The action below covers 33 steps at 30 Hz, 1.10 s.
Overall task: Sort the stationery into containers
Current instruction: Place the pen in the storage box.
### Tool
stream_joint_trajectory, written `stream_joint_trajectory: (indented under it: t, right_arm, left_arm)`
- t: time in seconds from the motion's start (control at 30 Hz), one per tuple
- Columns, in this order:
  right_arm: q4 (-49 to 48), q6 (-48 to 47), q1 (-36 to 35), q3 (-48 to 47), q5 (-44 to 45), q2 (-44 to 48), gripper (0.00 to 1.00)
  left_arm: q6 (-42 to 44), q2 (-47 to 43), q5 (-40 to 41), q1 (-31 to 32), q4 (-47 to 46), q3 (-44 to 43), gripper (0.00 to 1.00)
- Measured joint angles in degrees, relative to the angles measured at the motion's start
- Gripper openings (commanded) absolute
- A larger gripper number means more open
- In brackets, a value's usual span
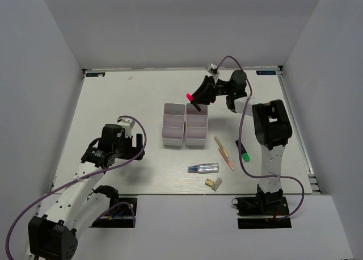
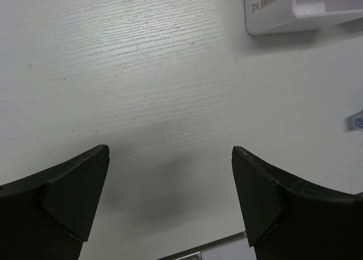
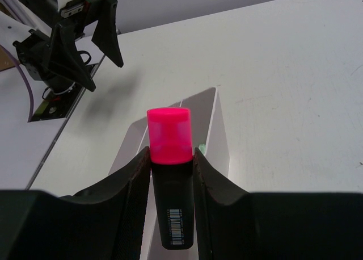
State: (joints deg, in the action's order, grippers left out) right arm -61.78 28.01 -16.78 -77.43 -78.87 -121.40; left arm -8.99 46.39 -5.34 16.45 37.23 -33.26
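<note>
Right end effector (image 3: 171, 158) — closed on the pink-capped marker (image 3: 169, 136). The black barrel is clamped between both fingers and the cap projects beyond the tips. The overhead view shows the marker held above the far end of the right tray (image 1: 197, 129), off the bench (image 1: 125, 95). The left tray (image 1: 173, 125) lies side by side against the right tray. The left tray and the near half of the right tray look empty.

Left end effector (image 2: 170, 152) — fingers spread wide with nothing between them, over bare bench to the left of the trays. One tray corner shows at the top right of its wrist view.

Loose items lie on the bench on the near-right side of the trays:
- Pen (image 1: 223, 152): just beside the right tray's near corner.
- Green-capped marker (image 1: 245, 156): further right, partly hidden by the right arm.
- Tube (image 1: 203, 168): nearer than the right tray.
- Block (image 1: 214, 183): nearer still.
</note>
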Motion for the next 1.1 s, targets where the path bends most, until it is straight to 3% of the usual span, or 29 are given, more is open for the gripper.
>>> stream_joint_trajectory:
  t: [0.1, 0.2, 0.33, 0.83, 1.0, 1.1]
  right_arm:
    - [-0.15, -0.11, 0.04, 0.0, -0.11, -0.26, 0.0]
    - [-0.2, -0.15, 0.09, 0.0, -0.61, -0.35, 0.15]
    - [-0.42, -0.44, 0.11, 0.2, -1.11, -0.35, 0.27]
    - [-1.05, -1.29, 0.15, 1.46, -1.46, -0.35, 0.39]
    - [-1.05, -1.42, 0.2, 1.49, -1.44, -0.35, 0.52]
    - [-1.14, -1.46, 0.22, 1.9, -1.38, -0.35, 0.53]
  left_arm:
    - [0.0, 0.0, 0.0, 0.0, 0.0, 0.0, 0.99]
    - [0.0, 0.0, 0.0, 0.0, 0.0, 0.0, 0.99]
    - [0.0, 0.0, 0.0, -0.02, -0.02, 0.0, 0.99]
    - [0.0, -0.37, 0.0, -0.11, 0.0, 0.0, 0.99]
    - [0.0, -0.52, 0.0, -0.11, 0.02, 0.0, 0.99]
    - [0.0, -0.79, 0.0, -0.11, 0.0, 0.0, 0.99]
